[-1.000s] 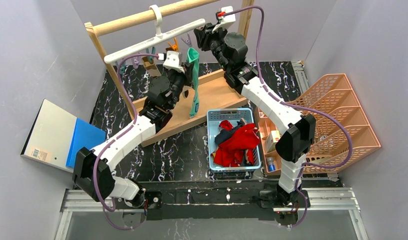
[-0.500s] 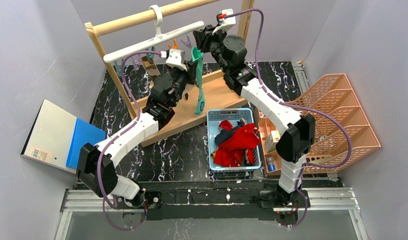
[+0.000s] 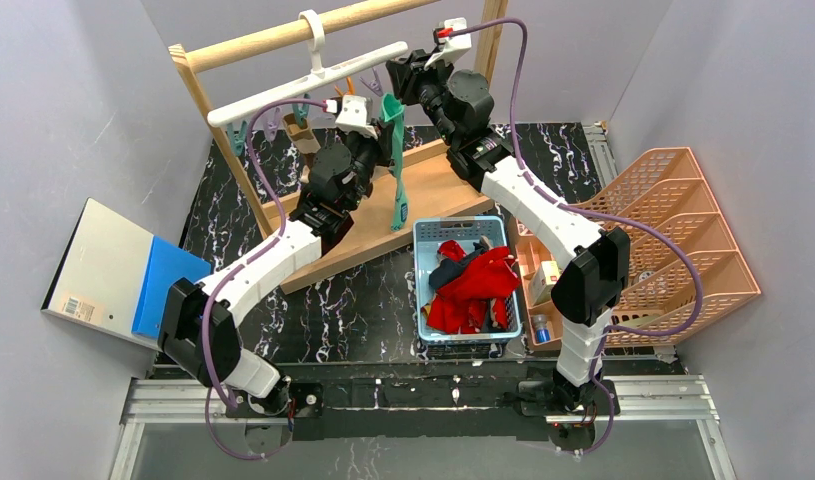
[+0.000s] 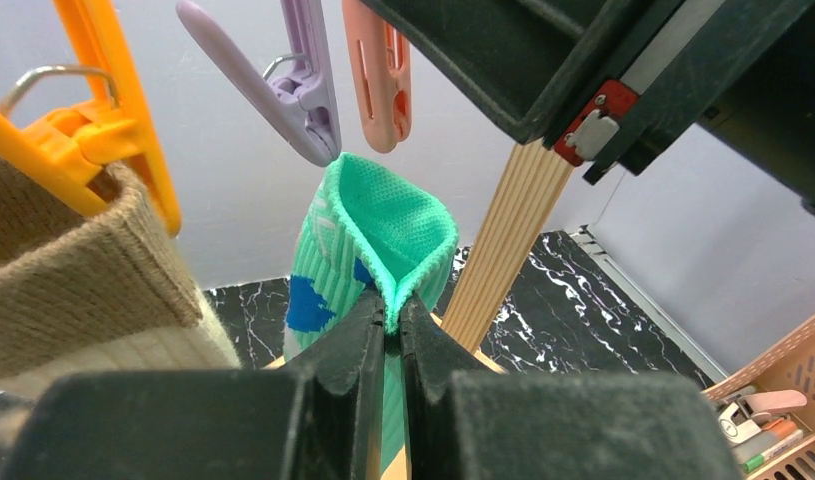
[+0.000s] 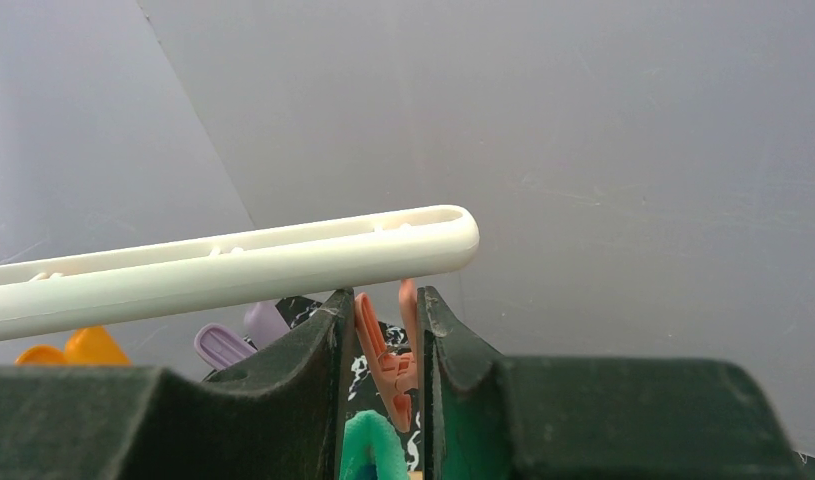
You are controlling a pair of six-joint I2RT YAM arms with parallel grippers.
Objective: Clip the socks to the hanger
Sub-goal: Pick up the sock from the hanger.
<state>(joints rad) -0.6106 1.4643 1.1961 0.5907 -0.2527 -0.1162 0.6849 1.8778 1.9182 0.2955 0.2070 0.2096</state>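
Note:
The white hanger [image 3: 313, 82] hangs by its hook from the wooden rail. My left gripper [image 4: 393, 325] is shut on the cuff of a teal-green sock [image 4: 383, 225], holding it up just under the purple clip [image 4: 293, 90] and the pink clip [image 4: 376, 80]. The sock [image 3: 396, 170] dangles below that gripper [image 3: 378, 120]. My right gripper [image 5: 383, 305] is at the hanger's right end [image 5: 233, 265], shut on the pink clip's [image 5: 388, 360] handles. A beige sock [image 4: 73, 280] hangs from the orange clip [image 4: 113, 130]. More socks [image 3: 473, 290], red and navy, lie in the blue basket [image 3: 419, 270].
The wooden rack's post [image 4: 508, 230] stands just right of the teal sock, with its base board [image 3: 433, 190] underneath. An orange tiered organizer [image 3: 683, 250] fills the right side. A white-and-blue box [image 3: 123, 270] lies at the left.
My left arm has moved the teal sock slightly to the right, under the clips. My right gripper shifted slightly left at the hanger's end and closed a little more.

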